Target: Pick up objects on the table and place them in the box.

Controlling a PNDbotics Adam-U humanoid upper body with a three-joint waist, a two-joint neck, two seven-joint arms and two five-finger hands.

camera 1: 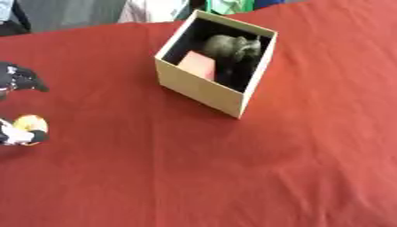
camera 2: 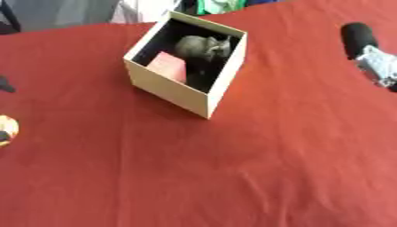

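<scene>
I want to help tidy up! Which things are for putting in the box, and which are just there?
For the job:
open tan cardboard box
grey soft toy and pink block, already inside it
round yellow-orange thing by the robot's left hand, at the left edge

Just there:
red tablecloth
green and white things beyond the far edge

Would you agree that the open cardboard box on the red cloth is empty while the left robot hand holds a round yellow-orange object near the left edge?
Not quite: the cardboard box is not empty. The left eye view shows a grey plush toy and a pink block inside it. The rest stands: the box sits on the red cloth, and the left robot hand holds a round yellow-orange object near the left edge.
</scene>
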